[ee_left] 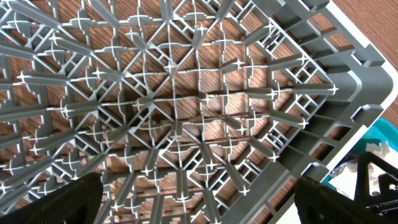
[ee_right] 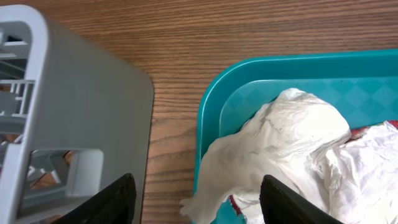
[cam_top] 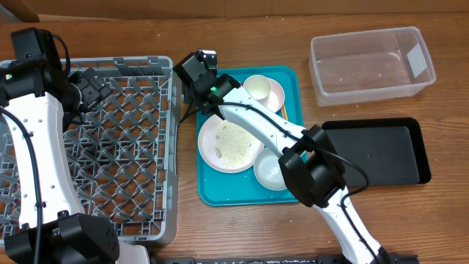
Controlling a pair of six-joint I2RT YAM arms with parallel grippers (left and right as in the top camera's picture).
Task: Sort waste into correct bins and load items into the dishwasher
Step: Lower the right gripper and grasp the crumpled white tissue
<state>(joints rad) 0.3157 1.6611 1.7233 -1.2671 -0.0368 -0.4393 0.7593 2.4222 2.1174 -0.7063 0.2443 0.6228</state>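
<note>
A crumpled white napkin lies in the corner of the teal tray, with a bit of red wrapper showing under its edge. My right gripper is open just above it. The napkin's loose corner lies between the fingers, and the left finger hangs over the rack's wall. From overhead the right gripper hides the napkin. My left gripper is open over the grey dish rack's lattice, holding nothing. The rack holds no dishes.
On the teal tray sit a white plate with rice crumbs, a pale bowl, a cup on a pinkish saucer and chopsticks. A clear tub and a black tray stand at the right.
</note>
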